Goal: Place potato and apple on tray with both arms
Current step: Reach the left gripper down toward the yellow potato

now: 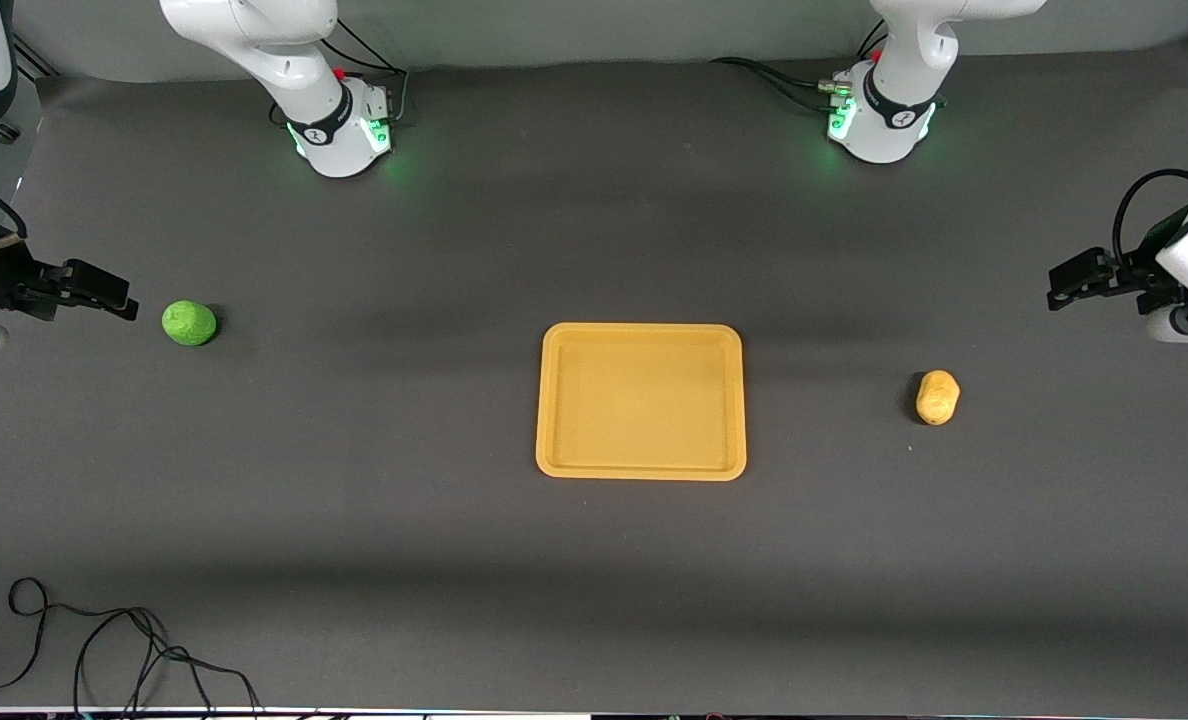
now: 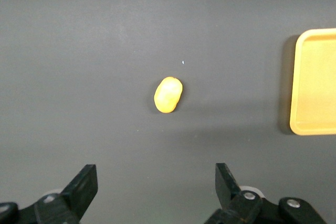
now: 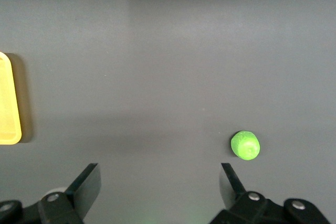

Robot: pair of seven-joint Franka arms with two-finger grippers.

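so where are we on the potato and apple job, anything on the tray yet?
Nothing done: the tray holds nothing. Nothing in hand: the left gripper hangs open over the table by the potato, and the right gripper hangs open by the apple. Both picks and placements remain.

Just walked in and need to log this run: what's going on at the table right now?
Nothing is being held yet. The tray sits empty mid-table. The apple lies on the table toward the right arm's end, the potato toward the left arm's end. The right gripper hangs beside the apple and the left gripper near the potato, both with fingers open. Neither fruit nor potato has been touched.
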